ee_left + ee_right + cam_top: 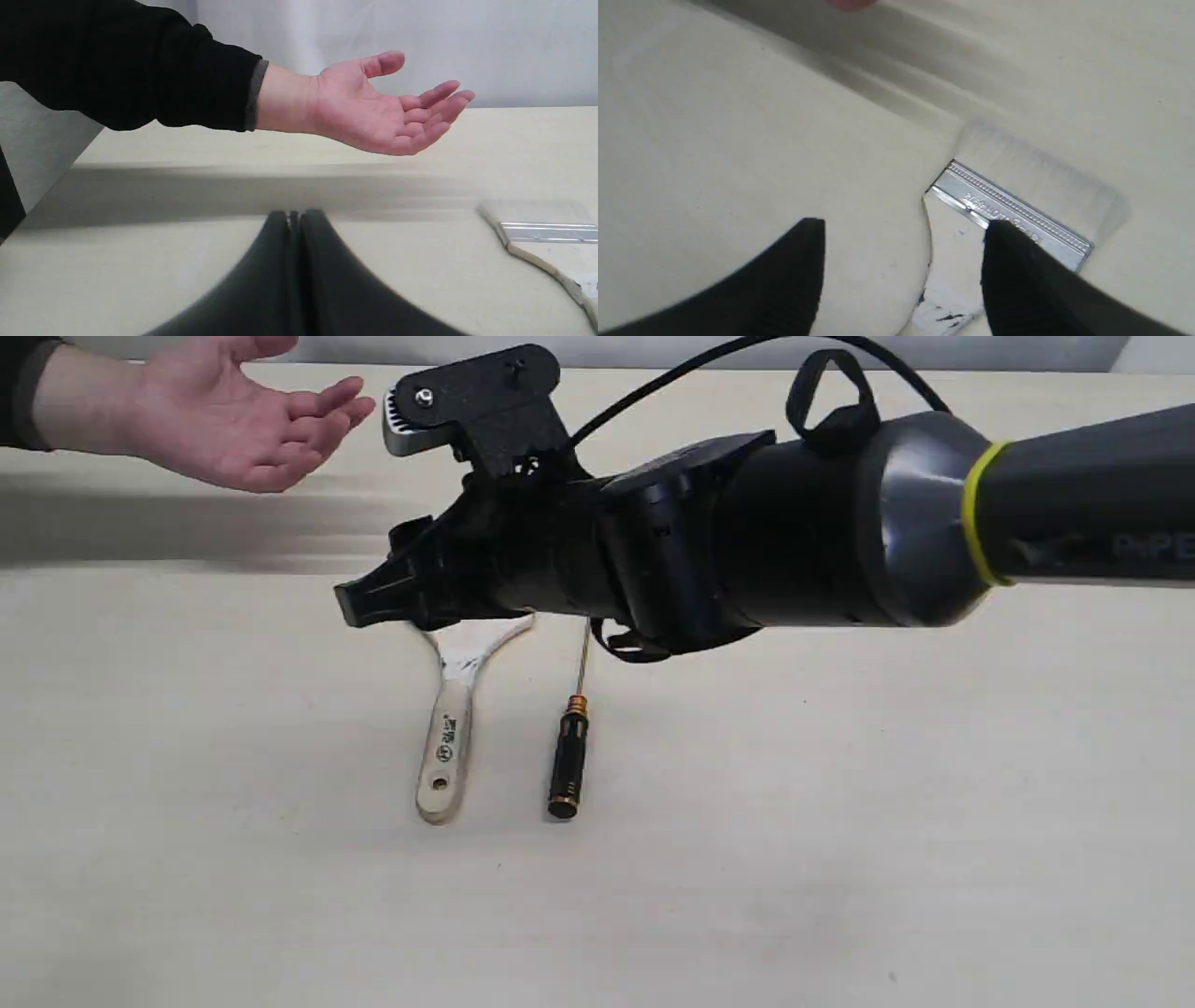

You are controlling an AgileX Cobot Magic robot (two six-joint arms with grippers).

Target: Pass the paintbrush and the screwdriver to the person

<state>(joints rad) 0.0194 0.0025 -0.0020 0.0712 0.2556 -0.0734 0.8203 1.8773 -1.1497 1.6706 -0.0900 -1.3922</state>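
From outside, the right gripper (372, 511) hangs half open over the paintbrush (446, 737) head, hiding bristles and ferrule. Its wrist camera shows them: one finger overlaps the silver ferrule, the other sits over the table (840, 849). The screwdriver (568, 758) lies at 3 o'clock of the brush handle, parallel, apart. The person's hand (238, 425) is palm-up at 10 o'clock. Only the left wrist camera catches the left gripper (294, 221): jaws pressed together, empty.

the wide flat paintbrush (446, 747) has a light wooden handle and a shiny silver metal ferrule (beaded, stamped); the slim black screwdriver (569, 765) has glossy gold rings; the pale worktop (840, 849) looks matt.
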